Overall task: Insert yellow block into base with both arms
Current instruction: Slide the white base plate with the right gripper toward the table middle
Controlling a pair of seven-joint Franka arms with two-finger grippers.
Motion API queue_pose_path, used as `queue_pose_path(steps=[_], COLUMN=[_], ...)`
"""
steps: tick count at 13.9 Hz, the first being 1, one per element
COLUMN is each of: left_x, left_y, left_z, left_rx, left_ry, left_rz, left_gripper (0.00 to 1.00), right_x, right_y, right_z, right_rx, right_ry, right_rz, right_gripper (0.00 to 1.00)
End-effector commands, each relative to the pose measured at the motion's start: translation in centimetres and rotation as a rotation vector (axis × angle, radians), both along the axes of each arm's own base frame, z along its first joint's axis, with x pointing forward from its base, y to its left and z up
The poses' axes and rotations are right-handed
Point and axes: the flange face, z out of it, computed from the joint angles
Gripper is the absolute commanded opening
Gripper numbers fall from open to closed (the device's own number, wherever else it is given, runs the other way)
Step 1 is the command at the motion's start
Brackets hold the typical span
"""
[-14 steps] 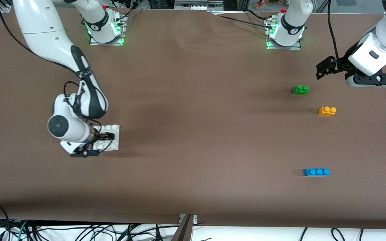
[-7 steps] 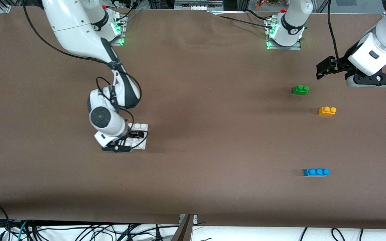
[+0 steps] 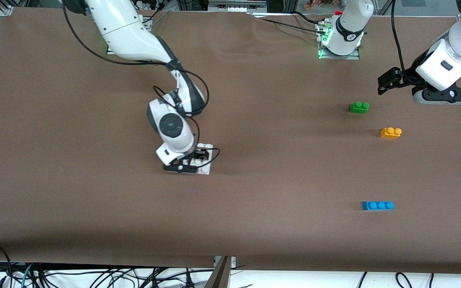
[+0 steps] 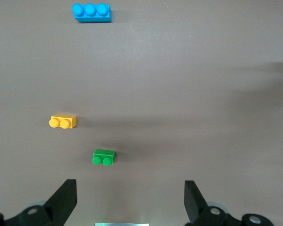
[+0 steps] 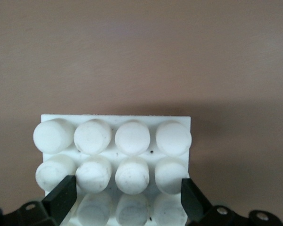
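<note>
The yellow block [image 3: 390,132] lies on the brown table toward the left arm's end; it also shows in the left wrist view [image 4: 63,122]. The white studded base [image 3: 205,169] is between the fingers of my right gripper [image 3: 195,159], which is open around it low over the middle of the table. In the right wrist view the base [image 5: 115,136] fills the space between the two fingers, and the wrist hides part of it in the front view. My left gripper [image 3: 387,82] is open and empty, up over the table beside the green brick [image 3: 359,107].
The green brick [image 4: 104,157] lies farther from the front camera than the yellow block. A blue three-stud brick [image 3: 377,205] lies nearer to the camera, also in the left wrist view [image 4: 91,12]. Both arm bases stand at the table's back edge.
My right arm has slid the base from the right arm's end of the table toward the middle. The left arm and the three bricks have not moved.
</note>
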Motion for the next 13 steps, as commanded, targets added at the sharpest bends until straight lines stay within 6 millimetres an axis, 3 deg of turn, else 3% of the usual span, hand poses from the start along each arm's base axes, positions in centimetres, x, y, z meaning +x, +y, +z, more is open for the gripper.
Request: queue_pose_path(steps=[1,4,7,13], left_x=[0.2,0.2,0.2,0.2], left_y=[0.2,0.2,0.2,0.1], left_z=[0.5,0.5,0.5,0.5], left_rx=[0.019,0.019,0.019,0.019], left_ry=[0.002,0.000,0.002,0.002], left_rz=[-0.009,-0.009,-0.009,-0.009], left_gripper=[1.00,1.00,1.00,1.00], right_x=[-0.9,-3.3,-4.9,-3.8], right_y=[4.1,9.6,13.1,12.8], right_z=[-0.3,0.3,-0.2,0.9], right_rx=[0.029,0.052,0.066,0.073], right_ry=[-0.019,-0.049,-0.064,-0.086], right_rz=[0.011,0.069,0.079,0.079], right_gripper=[1.00,1.00,1.00,1.00])
